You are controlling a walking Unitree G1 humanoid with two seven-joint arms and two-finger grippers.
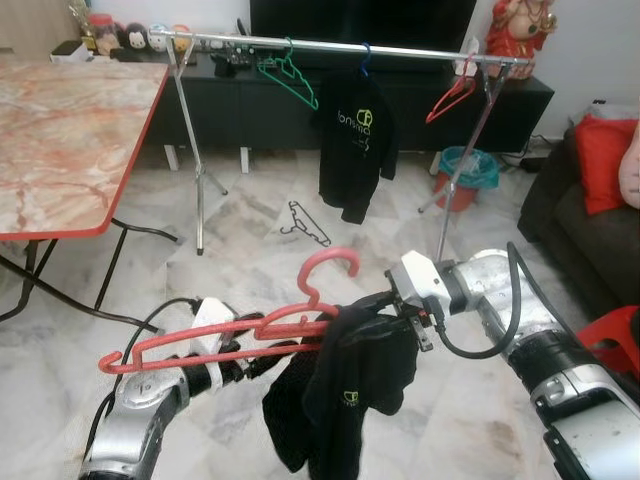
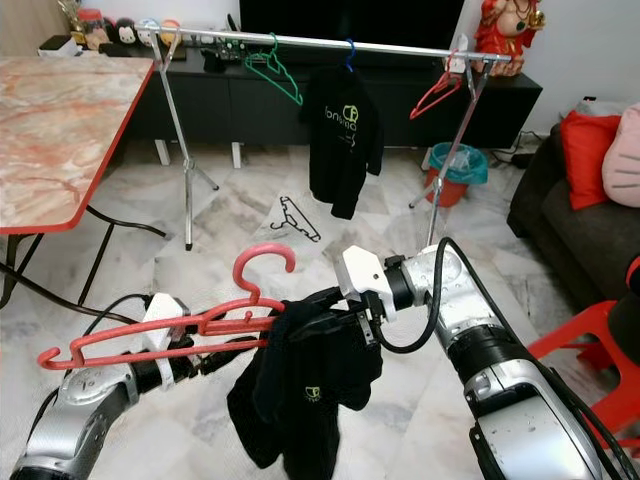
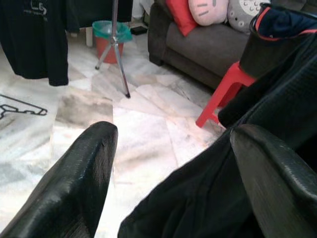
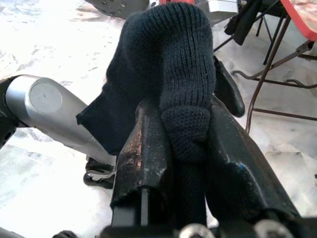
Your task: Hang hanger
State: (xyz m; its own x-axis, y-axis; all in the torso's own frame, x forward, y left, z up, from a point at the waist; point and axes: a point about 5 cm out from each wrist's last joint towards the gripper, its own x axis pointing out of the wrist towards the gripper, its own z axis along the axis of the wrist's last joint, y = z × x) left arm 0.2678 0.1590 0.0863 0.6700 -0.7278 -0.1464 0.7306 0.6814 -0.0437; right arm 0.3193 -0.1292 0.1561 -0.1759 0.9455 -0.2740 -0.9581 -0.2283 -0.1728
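Ahead of me a marble-topped worktop [image 1: 60, 140] stands at my left, a teal-lined red bin [image 1: 462, 178] sits beyond, and a dark sofa [image 1: 575, 225] holds a red cushion [image 1: 603, 150].

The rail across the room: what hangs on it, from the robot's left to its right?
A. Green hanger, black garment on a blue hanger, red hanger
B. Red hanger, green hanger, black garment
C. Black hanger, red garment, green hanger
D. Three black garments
A: along the rail come the green hanger, then the black garment on its blue hanger, then the red hanger.
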